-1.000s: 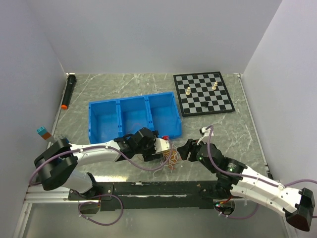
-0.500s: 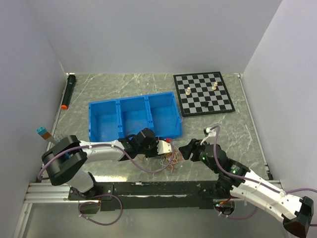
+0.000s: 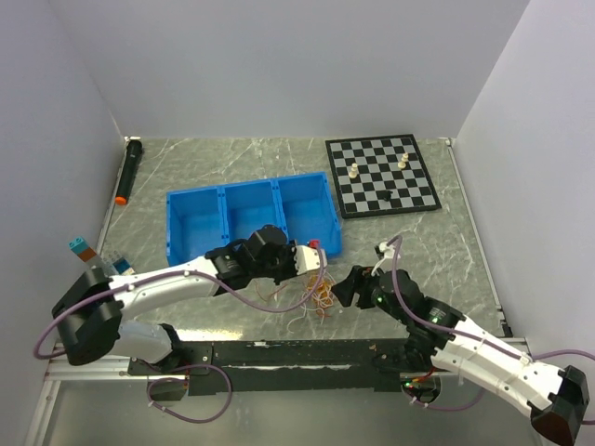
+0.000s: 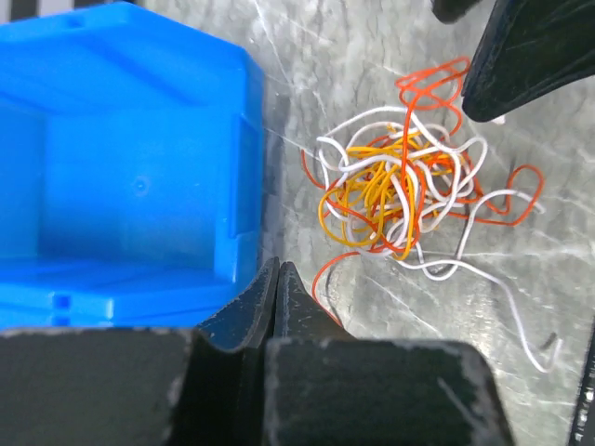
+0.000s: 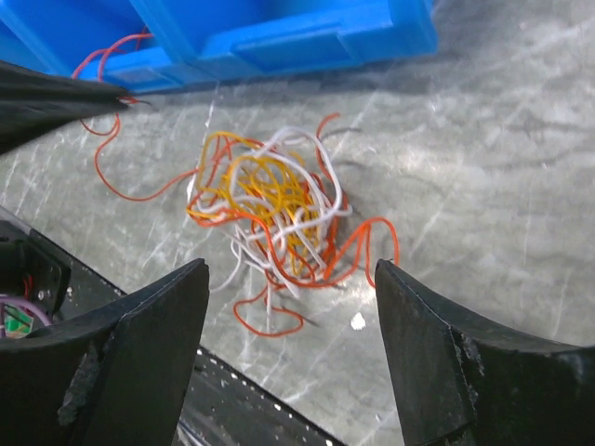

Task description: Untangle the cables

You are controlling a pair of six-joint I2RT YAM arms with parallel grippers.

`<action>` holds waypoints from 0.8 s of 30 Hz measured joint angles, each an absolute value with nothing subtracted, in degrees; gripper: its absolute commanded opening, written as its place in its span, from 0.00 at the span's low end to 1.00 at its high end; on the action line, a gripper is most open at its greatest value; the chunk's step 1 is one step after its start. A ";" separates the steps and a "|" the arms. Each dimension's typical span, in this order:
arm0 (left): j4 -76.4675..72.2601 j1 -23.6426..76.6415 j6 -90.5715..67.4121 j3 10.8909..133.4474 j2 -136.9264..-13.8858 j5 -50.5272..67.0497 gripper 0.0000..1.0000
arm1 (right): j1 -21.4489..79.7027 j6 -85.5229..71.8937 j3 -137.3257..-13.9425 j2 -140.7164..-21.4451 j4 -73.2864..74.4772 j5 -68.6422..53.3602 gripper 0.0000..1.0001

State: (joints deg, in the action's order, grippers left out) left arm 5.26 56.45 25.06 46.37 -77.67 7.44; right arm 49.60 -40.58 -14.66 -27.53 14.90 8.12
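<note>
The cables (image 3: 321,297) lie in a loose tangle of red, orange and white wires on the marble table, just in front of the blue bin (image 3: 279,182). In the left wrist view the tangle (image 4: 400,190) lies ahead of my left gripper (image 4: 276,265), whose jaws are pressed together. Seen from the right wrist, a red cable (image 5: 104,139) runs from the tangle (image 5: 270,209) up to the left gripper's tips (image 5: 119,97) and loops beyond them. My right gripper (image 5: 291,263) hovers wide open just off the tangle's right side, holding nothing.
The three-compartment blue bin (image 4: 139,167) stands right behind the left gripper (image 3: 319,269). A chessboard (image 3: 381,175) with a few pieces lies at the back right. A black marker (image 3: 128,170) lies along the left edge, near small coloured blocks (image 3: 81,247).
My left gripper has gone from open to shut and pulled back toward the bin, drawing a red strand out to the left. The right gripper's jaws have spread wider.
</note>
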 measured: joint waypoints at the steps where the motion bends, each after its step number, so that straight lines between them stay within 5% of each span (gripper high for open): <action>1: 5.34 56.45 24.32 46.61 -76.66 7.38 0.03 | 49.63 -41.04 -14.66 -26.83 15.75 8.08 0.78; 9: 6.85 56.49 23.90 43.81 -76.79 8.75 0.46 | 51.20 -43.51 -13.67 -15.57 21.91 5.78 0.66; 19: 7.94 56.53 30.57 46.22 -90.08 11.03 0.68 | 51.90 -45.69 -11.64 -13.45 24.18 -0.54 0.61; 24: 6.44 56.45 32.53 46.74 -91.79 10.94 0.70 | 52.14 -46.22 -8.97 -15.22 22.59 -1.85 0.60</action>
